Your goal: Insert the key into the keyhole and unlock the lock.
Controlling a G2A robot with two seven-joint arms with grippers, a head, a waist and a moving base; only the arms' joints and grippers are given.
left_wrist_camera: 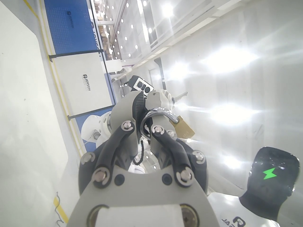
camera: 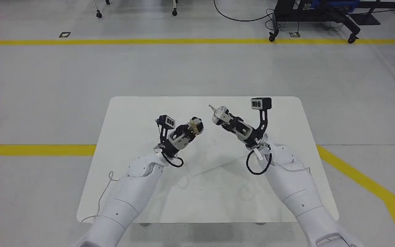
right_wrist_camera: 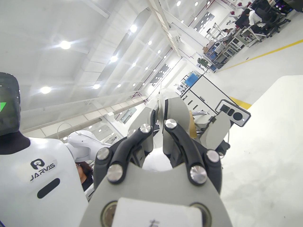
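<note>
My left gripper point(left_wrist_camera: 148, 116) is clamped on the steel shackle point(left_wrist_camera: 161, 112) of the brass lock point(left_wrist_camera: 185, 128), held in the air above the table point(camera: 142, 111). My left wrist view shows that hold plainly, while the top view gives just a brass speck at my fingertips. My right gripper point(camera: 218, 115) pinches the key point(camera: 212, 108), near the lock but apart from it. From the right wrist, my closed fingers point(right_wrist_camera: 174, 109) hide the key and all but a brass sliver of the lock. I cannot make out the keyhole.

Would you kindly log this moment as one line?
left claw: shut on padlock | right claw: shut on key | key apart from padlock
</note>
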